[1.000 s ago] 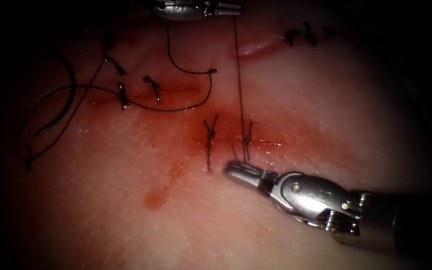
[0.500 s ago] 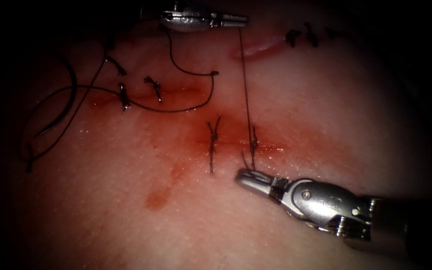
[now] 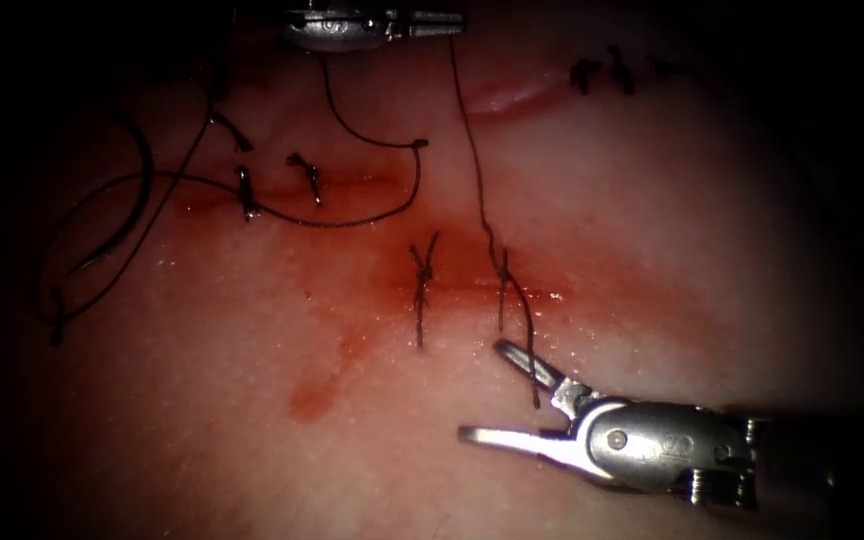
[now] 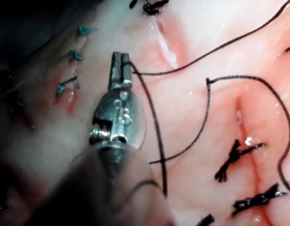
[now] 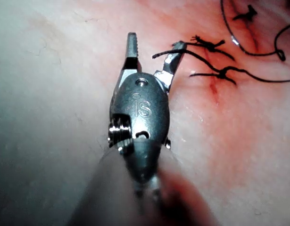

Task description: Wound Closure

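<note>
My left tool (image 3: 447,18) reaches in over the far edge of the tissue (image 3: 252,440), its jaws shut on the thread (image 3: 472,150). That strand runs down, slightly slack, to the newest knot (image 3: 502,270) on the cut (image 3: 462,285). In the left wrist view the left tool (image 4: 120,61) pinches the thread (image 4: 154,117) at its tip. My right tool (image 3: 482,390) lies just in front of that knot, jaws wide open and holding nothing. The short thread tail (image 3: 527,345) lies across its upper jaw. The right tool (image 5: 154,44) is open beside the knots (image 5: 208,45). The curved needle (image 3: 142,180) lies free on the tissue at far left.
Three earlier stitches (image 3: 422,275) (image 3: 304,175) (image 3: 244,192) cross the cut to the left. A loose loop of thread (image 3: 407,195) lies around them. Red fluid (image 3: 310,400) stains the tissue below the cut. More dark stitches (image 3: 602,72) sit at the far right.
My right tool has opened its jaws, let go of the short thread tail and dropped back toward the front. The taut strand to the left tool has gone slack.
</note>
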You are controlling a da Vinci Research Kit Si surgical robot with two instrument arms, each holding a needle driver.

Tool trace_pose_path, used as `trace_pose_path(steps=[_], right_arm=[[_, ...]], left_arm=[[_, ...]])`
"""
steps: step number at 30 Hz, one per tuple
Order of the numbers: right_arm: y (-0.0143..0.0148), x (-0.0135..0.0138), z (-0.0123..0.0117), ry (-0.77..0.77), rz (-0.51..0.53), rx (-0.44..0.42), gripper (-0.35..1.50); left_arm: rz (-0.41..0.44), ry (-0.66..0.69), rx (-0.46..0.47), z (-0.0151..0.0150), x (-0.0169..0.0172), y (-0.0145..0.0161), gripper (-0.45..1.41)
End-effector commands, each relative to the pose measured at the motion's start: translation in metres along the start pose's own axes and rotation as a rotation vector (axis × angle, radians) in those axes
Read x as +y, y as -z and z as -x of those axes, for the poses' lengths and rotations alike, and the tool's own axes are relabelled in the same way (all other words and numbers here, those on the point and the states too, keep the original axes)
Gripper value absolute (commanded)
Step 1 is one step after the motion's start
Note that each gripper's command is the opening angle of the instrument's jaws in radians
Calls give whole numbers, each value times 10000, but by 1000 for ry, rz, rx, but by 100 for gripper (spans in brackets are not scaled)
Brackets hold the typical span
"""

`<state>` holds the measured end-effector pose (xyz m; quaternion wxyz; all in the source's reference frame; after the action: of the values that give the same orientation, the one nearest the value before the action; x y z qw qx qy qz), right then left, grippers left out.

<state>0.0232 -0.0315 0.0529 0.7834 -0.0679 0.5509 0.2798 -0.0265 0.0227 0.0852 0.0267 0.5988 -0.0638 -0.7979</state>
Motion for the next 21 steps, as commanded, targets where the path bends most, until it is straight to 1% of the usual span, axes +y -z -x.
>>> trace_pose_path(steps=[1, 2, 3, 4, 6, 8, 10, 11, 14, 16, 17, 19, 20, 21], right_arm=[[-5, 4, -11, 12, 9, -3, 147], [-1, 7, -13, 8, -23, 22, 135], [5, 9, -14, 0, -81, 59, 105], [11, 12, -16, -55, -111, 62, 96], [16, 18, -19, -83, -106, 46, 96], [22, 24, -18, -129, -96, 12, 96], [24, 27, -18, -182, -101, -45, 105], [26, 29, -17, -219, -113, -77, 113], [34, 35, -17, -285, -136, -159, 115], [40, 43, -19, -280, -158, -214, 118], [46, 49, -19, -273, -176, -258, 123], [54, 61, -21, -272, -203, -321, 125], [58, 71, -22, -254, -217, -346, 125], [62, 78, -24, -238, -224, -354, 125]], left_arm=[[0, -15, 15, -12, -3, -1, -45], [0, -16, 21, -23, -2, 4, -45], [4, -24, 27, -34, -2, 8, -45], [3, -27, 33, -49, -1, 15, -45], [3, -40, 40, -72, -2, 24, -45], [3, -45, 47, -98, -4, 33, -45], [3, -60, 51, -122, -5, 39, -45], [2, -64, 51, -132, -5, 41, -45], [4, -76, 57, -162, -2, 45, -45], [4, -88, 59, -178, 1, 46, -45], [5, -96, 61, -188, 4, 47, -45], [6, -104, 63, -203, 7, 48, -45], [7, -113, 65, -212, 10, 49, -45], [8, -117, 67, -219, 11, 50, -45]])
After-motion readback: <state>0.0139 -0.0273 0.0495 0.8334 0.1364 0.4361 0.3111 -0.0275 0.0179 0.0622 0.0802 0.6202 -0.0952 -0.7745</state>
